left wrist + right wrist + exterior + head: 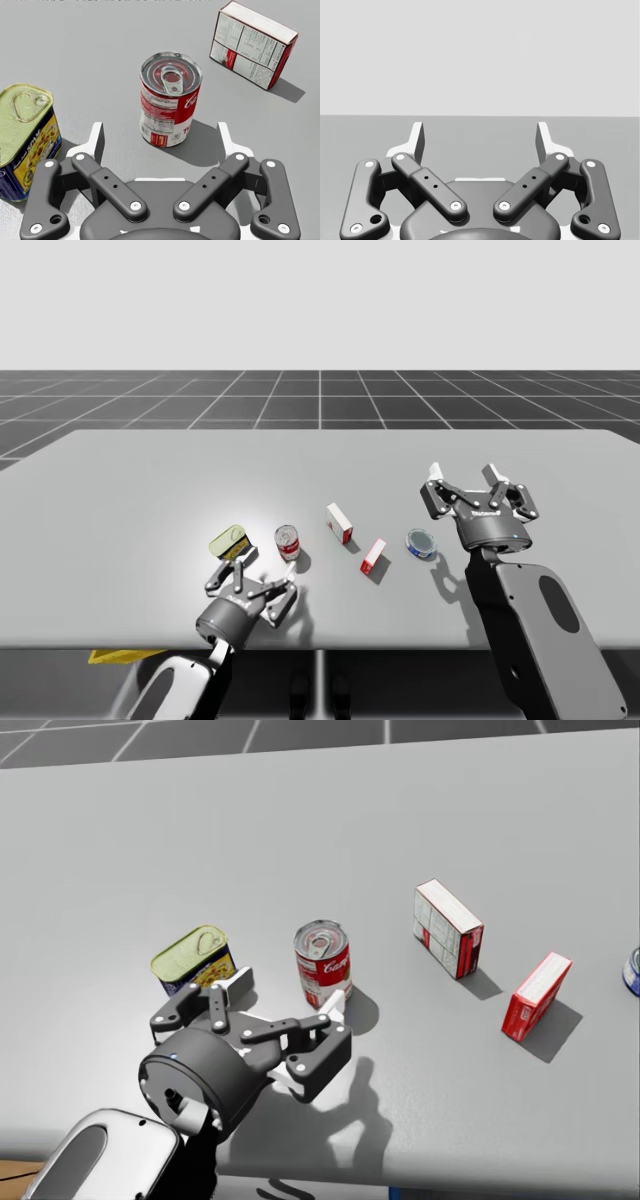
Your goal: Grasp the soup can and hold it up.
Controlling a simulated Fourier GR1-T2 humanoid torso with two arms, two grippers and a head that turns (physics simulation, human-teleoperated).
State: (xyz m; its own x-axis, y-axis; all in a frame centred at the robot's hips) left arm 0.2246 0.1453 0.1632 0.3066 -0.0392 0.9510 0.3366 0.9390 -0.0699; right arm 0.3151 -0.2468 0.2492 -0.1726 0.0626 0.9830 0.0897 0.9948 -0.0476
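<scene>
The soup can [288, 541] [323, 963] [170, 100] is red and white with a silver pull-tab lid, and it stands upright on the grey table [140, 500]. My left gripper [262, 576] [288, 994] [160, 142] is open just short of the can, low over the table. Its white fingertips [97, 137] flank the can's near side without touching it. My right gripper [463, 478] [480, 135] hangs open above the table's right part, with nothing between its fingers.
A yellow-green rectangular tin [229, 541] [196, 958] [22, 135] lies close beside the left finger. Right of the can are a white-and-red box [339, 523] [448, 928] [252, 45], a small red box [373, 555] [536, 996] and a flat blue round can [420, 542].
</scene>
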